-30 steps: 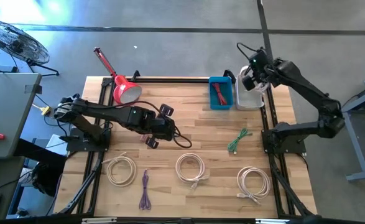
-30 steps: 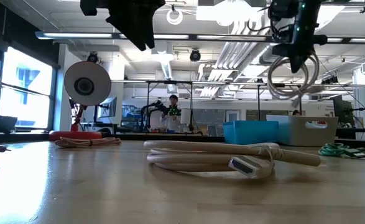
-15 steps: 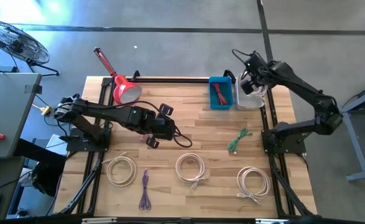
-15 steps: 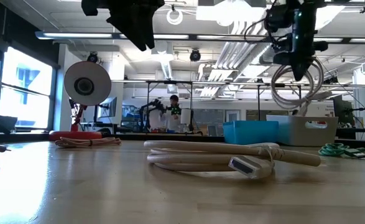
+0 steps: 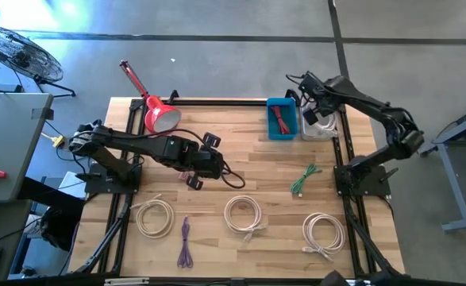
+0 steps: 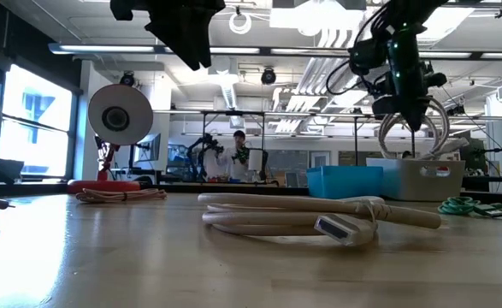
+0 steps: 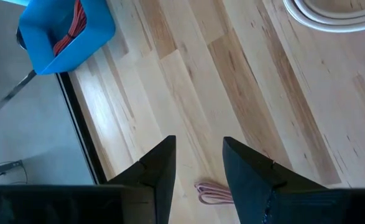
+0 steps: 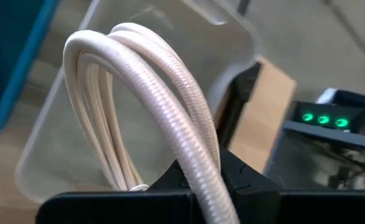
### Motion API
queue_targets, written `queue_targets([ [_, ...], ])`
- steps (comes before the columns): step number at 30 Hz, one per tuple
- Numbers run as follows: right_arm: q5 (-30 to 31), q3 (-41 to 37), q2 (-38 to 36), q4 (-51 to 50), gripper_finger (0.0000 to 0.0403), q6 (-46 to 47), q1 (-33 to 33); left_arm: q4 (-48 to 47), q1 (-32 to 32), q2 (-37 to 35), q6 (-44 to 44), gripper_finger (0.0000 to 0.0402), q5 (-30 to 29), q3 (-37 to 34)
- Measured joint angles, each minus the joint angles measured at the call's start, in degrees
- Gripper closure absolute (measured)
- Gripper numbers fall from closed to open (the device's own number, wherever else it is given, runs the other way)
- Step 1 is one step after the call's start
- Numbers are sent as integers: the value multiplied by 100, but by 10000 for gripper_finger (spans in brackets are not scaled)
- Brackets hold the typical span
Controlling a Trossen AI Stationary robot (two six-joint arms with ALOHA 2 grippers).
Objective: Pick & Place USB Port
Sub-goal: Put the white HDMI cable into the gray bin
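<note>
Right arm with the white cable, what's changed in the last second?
The right gripper, still shut on the coiled white cable, has swung left and lowered it over the clear bin; it is not released. The left gripper stayed hovering mid-table, and the cables on the table haven't moved.

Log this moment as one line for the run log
right gripper: shut on white cable coil, above clear bin | left gripper: open, idle above table | placement: not yet done
</note>
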Motion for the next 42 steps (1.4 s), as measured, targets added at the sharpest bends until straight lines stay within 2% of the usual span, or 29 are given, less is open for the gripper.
queue_targets([
  [16, -629, 9, 898, 177, 400, -85, -72, -6, 0, 2, -15, 275, 18, 0],
  [28, -626, 7, 936, 239, 362, -218, -68, -98, 0, 2, -15, 275, 16, 2],
  [37, -591, 4, 936, 236, 300, -474, -64, -107, -2, 2, -15, 275, 13, 2],
  [42, -107, 4, 936, 188, 255, -484, -64, -107, 0, 2, -15, 275, 13, 2],
])
